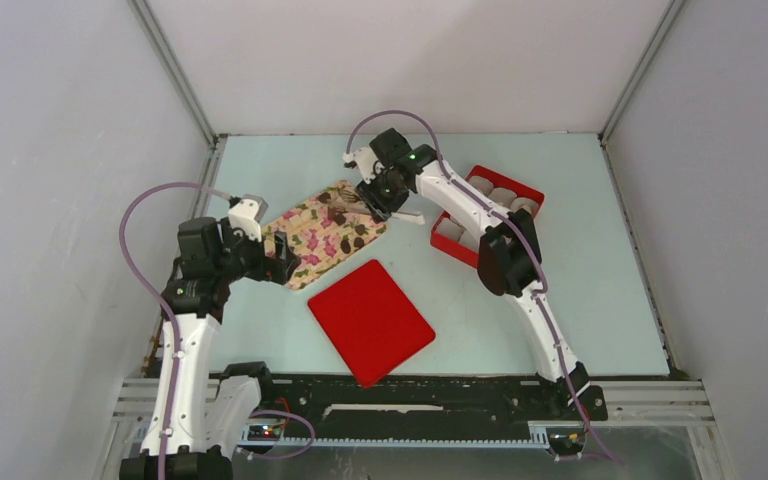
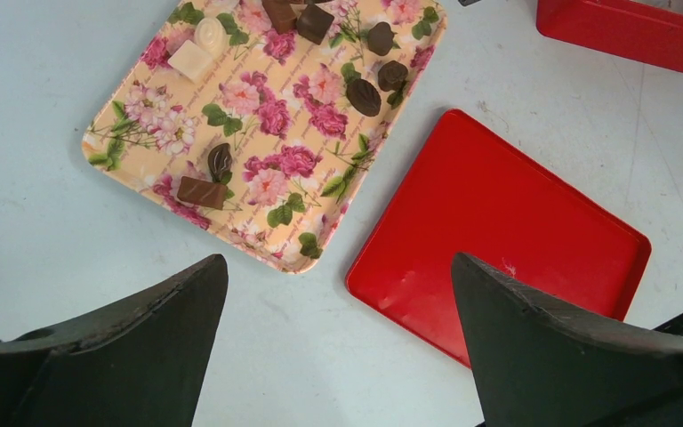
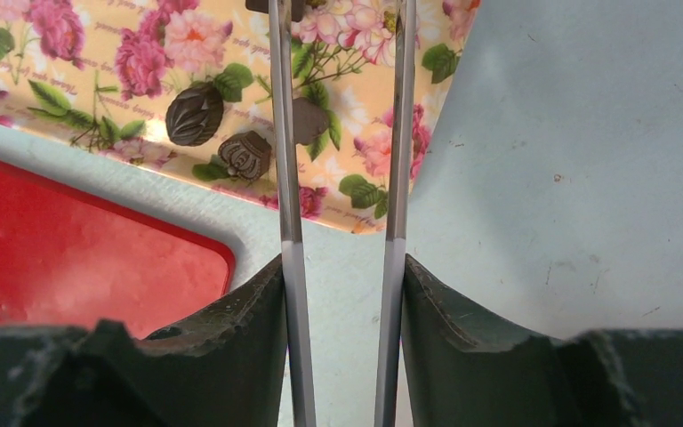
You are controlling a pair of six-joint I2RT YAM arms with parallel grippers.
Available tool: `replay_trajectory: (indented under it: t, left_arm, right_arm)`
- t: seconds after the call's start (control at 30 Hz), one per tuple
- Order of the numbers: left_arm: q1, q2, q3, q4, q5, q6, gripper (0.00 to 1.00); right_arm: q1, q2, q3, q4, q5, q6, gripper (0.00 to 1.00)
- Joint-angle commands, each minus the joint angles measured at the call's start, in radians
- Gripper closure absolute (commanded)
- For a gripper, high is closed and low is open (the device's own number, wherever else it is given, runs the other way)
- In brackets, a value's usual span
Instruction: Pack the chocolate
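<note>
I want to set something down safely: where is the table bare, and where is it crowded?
Bare: the table right of the red lid, nearer than the red box; also the far strip behind the floral tray. Crowded: the tray's far end, where chocolates cluster under the right pincer's tongs.

Pale blue-green worktop [image 1: 600,290], a bit scuffed up close, with plain white walls [image 1: 60,150] boxing it in on three sides, lit pretty evenly.

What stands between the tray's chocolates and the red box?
Nothing on the table. Bare table separates the floral tray holding the chocolates from the red box; only the right gripper with its tongs hovers there. The red lid lies aside.
</note>
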Motion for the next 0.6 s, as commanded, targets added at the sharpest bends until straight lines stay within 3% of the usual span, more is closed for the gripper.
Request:
replay_trajectory:
  t: [0.0,0.57]
  left_arm:
    - [0.010,-0.003,-0.022,0.028,0.022,0.010,0.00]
    - [0.014,-0.006,-0.025,0.031,0.023,0.010,0.00]
  right_arm:
    - [-0.001,0.029,0.065,0.047,0.029,0.004,0.53]
    - [0.012,0.044,0.066,0.094,0.148,-0.007,0.57]
